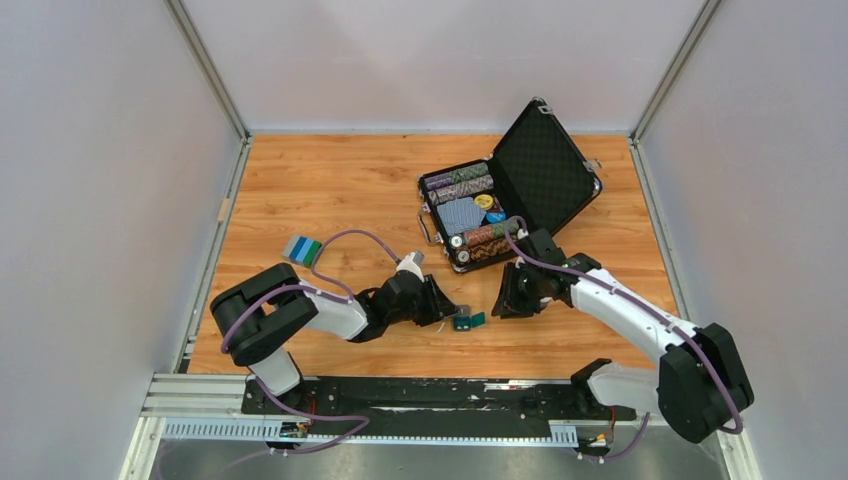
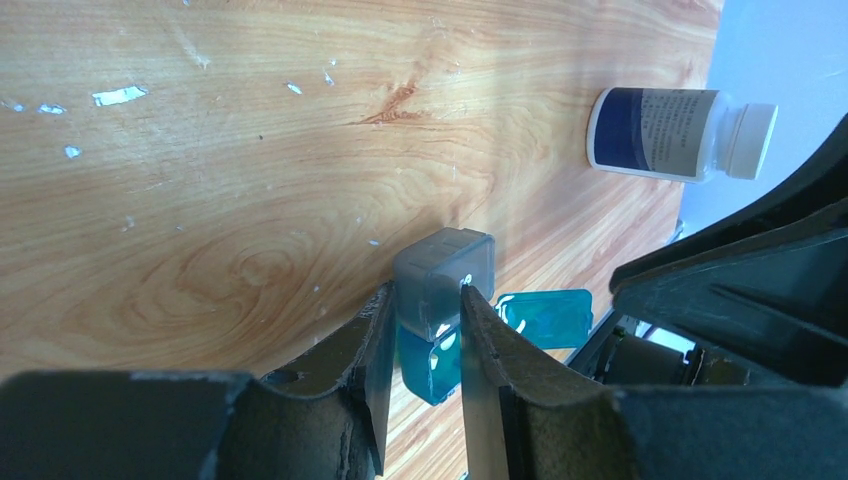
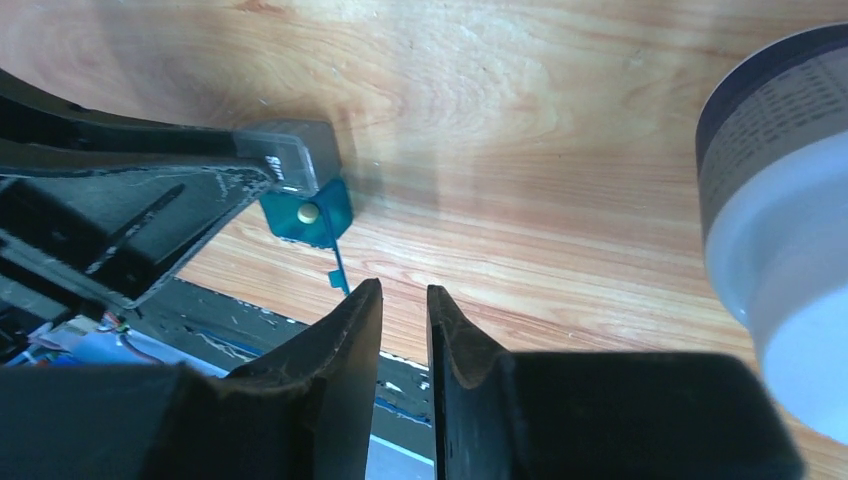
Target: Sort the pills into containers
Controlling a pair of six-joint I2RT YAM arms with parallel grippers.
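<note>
A tiny pill container lies on the wooden table; it shows in the top view [image 1: 467, 321], in the left wrist view [image 2: 445, 268] and in the right wrist view [image 3: 300, 200]. It has a grey compartment and a teal compartment with its hinged lid [image 2: 545, 316] open. A small pale pill [image 3: 308, 212] lies in the teal compartment. My left gripper [image 2: 425, 295] [image 1: 446, 312] is closing on the container, low on the table. My right gripper [image 3: 403, 290] [image 1: 505, 300] hovers just right of it, its jaws a narrow gap apart and empty. A white-capped pill bottle [image 2: 680, 133] [image 3: 780, 220] stands beside it.
An open black chip case [image 1: 500, 200] stands at the back right. A small stack of blue, green and grey pill boxes [image 1: 302, 249] lies at the left. The table's front edge with its black rail [image 1: 430, 392] runs close below both grippers.
</note>
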